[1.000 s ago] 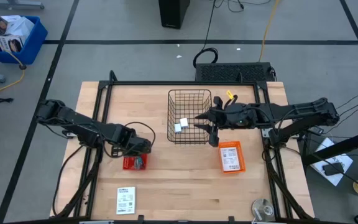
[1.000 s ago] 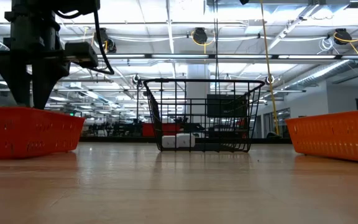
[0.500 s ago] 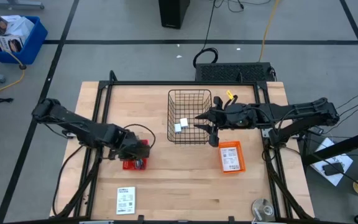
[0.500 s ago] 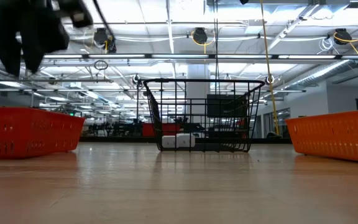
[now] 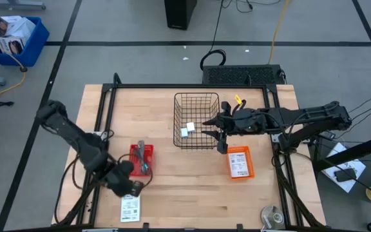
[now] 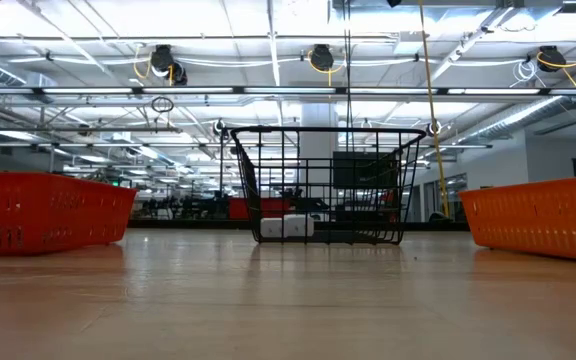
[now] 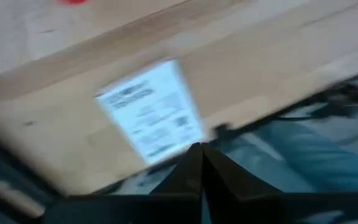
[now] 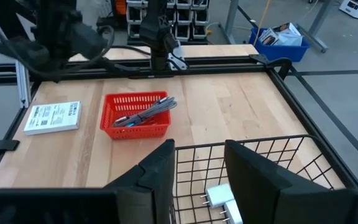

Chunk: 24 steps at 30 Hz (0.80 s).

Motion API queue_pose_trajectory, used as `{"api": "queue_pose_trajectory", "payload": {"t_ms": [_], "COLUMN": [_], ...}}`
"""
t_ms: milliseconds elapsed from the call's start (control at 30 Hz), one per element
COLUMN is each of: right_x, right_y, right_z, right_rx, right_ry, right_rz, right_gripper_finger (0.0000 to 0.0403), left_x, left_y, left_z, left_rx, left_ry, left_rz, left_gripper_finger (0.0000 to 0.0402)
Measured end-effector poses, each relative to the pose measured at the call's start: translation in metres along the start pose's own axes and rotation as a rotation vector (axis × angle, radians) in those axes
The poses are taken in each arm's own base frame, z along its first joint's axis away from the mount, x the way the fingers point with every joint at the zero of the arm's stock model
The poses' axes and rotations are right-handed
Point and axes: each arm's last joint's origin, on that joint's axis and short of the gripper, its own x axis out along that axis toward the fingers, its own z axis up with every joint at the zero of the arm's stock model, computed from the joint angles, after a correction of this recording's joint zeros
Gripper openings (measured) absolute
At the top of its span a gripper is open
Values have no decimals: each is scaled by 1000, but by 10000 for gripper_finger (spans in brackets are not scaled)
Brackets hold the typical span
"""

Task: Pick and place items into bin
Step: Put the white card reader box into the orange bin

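The left gripper has swung away from the small red basket it was over a second ago and now hangs near the front edge of the worktop, just beside the white printed box. In the left wrist view the box lies flat straight ahead of the jaws, which look pinched together to a point, holding nothing. The box's long axis runs roughly front to back on the worktop. The left arm is clearly the nearer one; the right gripper waits at the rim of the wire bin, jaws standing apart and empty, well away from the box. Two white blocks already sit inside the bin, and a bundled grey cable rests in the red basket. The slim box can be gripped by its sides.
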Motion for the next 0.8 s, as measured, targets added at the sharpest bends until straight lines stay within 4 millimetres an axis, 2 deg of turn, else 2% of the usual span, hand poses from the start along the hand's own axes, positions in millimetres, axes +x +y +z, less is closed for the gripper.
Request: {"api": "queue_pose_trajectory", "payload": {"t_ms": [167, 333, 500, 633, 800], "right_x": [0, 0, -1, -6, -13], "right_y": [0, 0, -1, -3, -4], "right_z": [0, -3, -6, -10, -18], "right_rx": [-1, -8, -19, -30, -5], "right_ry": [0, 25, 65, 108, 192], "right_rz": [0, -5, -15, -22, -27], "right_gripper_finger": [132, 132, 132, 132, 132], "left_x": [28, 57, 102, 130, 142], "left_y": [4, -1, -13, -11, -19], "left_z": [-19, -20, -20, -10, -4], "left_rx": [83, 101, 250, 138, 105], "left_ry": [28, 12, 137, 145, 139], "left_rz": [97, 151, 82, 160, 131], "left_gripper_finger": [14, 5, 4, 6, 4]}}
